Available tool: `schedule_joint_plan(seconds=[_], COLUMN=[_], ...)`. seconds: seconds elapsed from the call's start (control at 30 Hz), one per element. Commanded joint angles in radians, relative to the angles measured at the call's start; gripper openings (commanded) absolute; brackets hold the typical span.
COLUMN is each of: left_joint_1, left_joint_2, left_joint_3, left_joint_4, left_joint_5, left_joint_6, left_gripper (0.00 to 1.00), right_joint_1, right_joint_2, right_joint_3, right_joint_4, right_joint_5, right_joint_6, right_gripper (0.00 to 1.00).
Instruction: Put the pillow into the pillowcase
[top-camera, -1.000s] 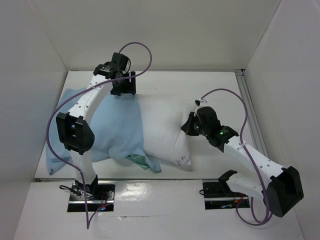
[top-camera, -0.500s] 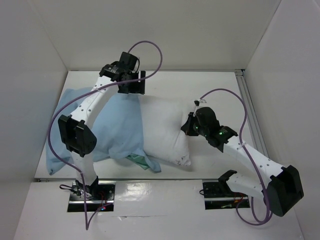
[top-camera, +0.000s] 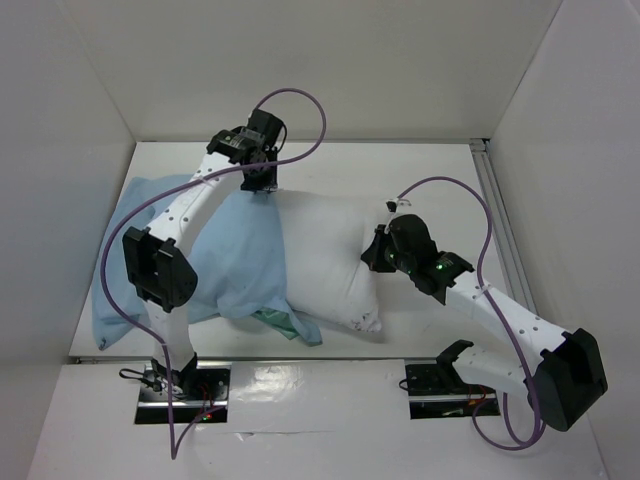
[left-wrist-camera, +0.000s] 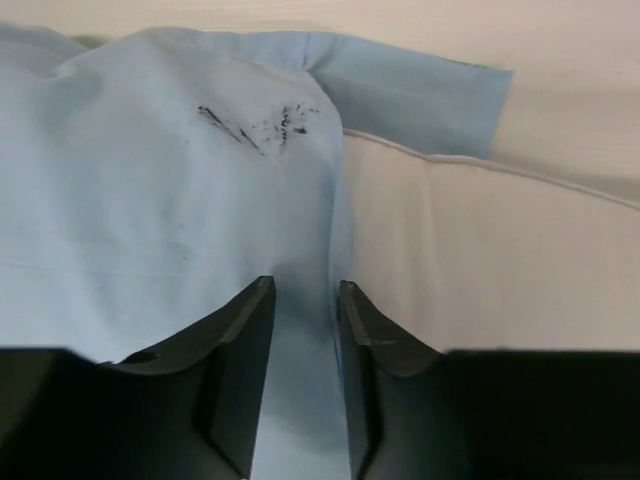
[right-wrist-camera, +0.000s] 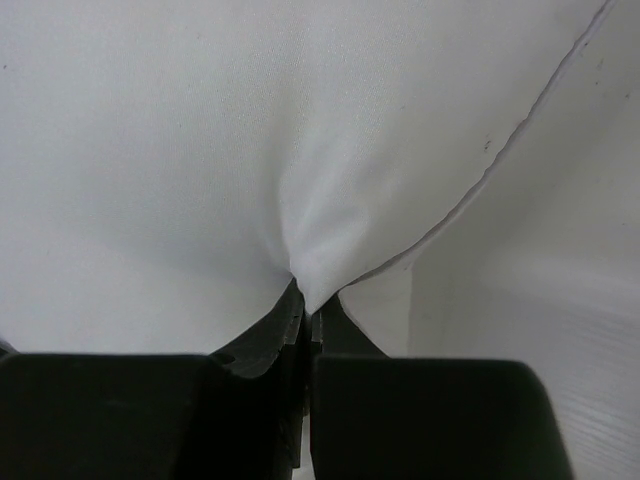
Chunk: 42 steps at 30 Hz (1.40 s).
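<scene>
The white pillow (top-camera: 322, 255) lies across the middle of the table, its left end inside the light blue pillowcase (top-camera: 235, 255). A sea-green bit of the pillowcase (top-camera: 281, 322) peeks out at the front. My left gripper (top-camera: 262, 186) is down at the far edge, where the case's hem meets the pillow. In the left wrist view its jaws (left-wrist-camera: 303, 292) stand a narrow gap apart, with the blue pillowcase (left-wrist-camera: 150, 180) hem between them and the pillow (left-wrist-camera: 480, 260) to the right. My right gripper (top-camera: 373, 256) is shut on a pinch of the pillow (right-wrist-camera: 200, 150) at its right end (right-wrist-camera: 308, 306).
White walls close in the table on the left, back and right. A metal rail (top-camera: 497, 205) runs along the right edge. Purple cables loop above both arms. Bare tabletop (top-camera: 430, 170) shows at the back right.
My left gripper has slid right along the far edge to the pillowcase's hem, turned, and narrowed its jaws. The right arm and the pillow have stayed put.
</scene>
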Motion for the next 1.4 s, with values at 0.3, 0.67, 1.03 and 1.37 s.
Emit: schedule_joint_plan(seconds=[0.3, 0.67, 1.03, 1.37], left_joint_1=[-0.002, -0.022, -0.139, -0.117], left_joint_2=[-0.072, -0.155, -0.128, -0.232], left_joint_3=[0.029, -0.048, 0.228, -0.033], left_joint_4=[0.012, 0.199, 0.107, 0.08], left_joint_5=[-0.018, 0.549, 0.374, -0.133], left_joint_6=[-0.004, -0.027, -0.047, -0.05], left_gripper=[0.0, 0.0, 0.0, 1.0], right_joint_1=[0.01, 0.028, 0.029, 0.038], right_joint_2=[-0.005, 0.031, 0.016, -0.081], right_joint_3=[0.03, 0.208, 0.508, 0.159], right_joint_4=[-0.04, -0.029, -0.1, -0.099], right_joint_5=[0.03, 0.01, -0.004, 0.0], right_joint_6=[-0.012, -0.035, -0.103, -0.025], right_gripper=[0.0, 0.0, 0.0, 0.0])
